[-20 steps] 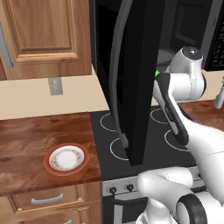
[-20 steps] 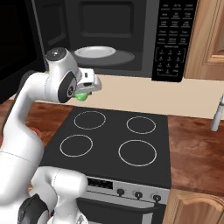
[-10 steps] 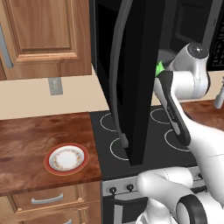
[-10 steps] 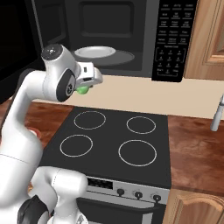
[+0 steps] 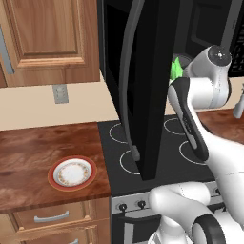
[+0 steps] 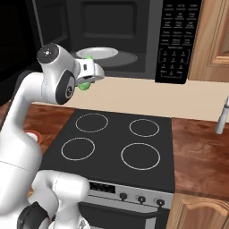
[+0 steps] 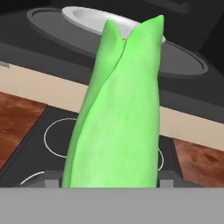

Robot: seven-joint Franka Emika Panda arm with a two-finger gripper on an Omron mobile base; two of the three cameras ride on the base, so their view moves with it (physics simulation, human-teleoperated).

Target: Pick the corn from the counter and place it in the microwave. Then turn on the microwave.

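The corn (image 7: 118,113) is smooth, bright green and pointy, pinched in the gripper (image 6: 89,76) by the black microwave (image 6: 134,36).

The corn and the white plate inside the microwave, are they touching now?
Apart. In the right base view the corn, held in the gripper, hangs in front of the microwave opening, outside it and below the white plate.

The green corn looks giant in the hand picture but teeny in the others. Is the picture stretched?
Not stretched: in the hand view the bright green husked corn sits right at the lens and looks sharp, with the round white microwave plate behind it; in the right base view the same corn is a small bit in the hand.
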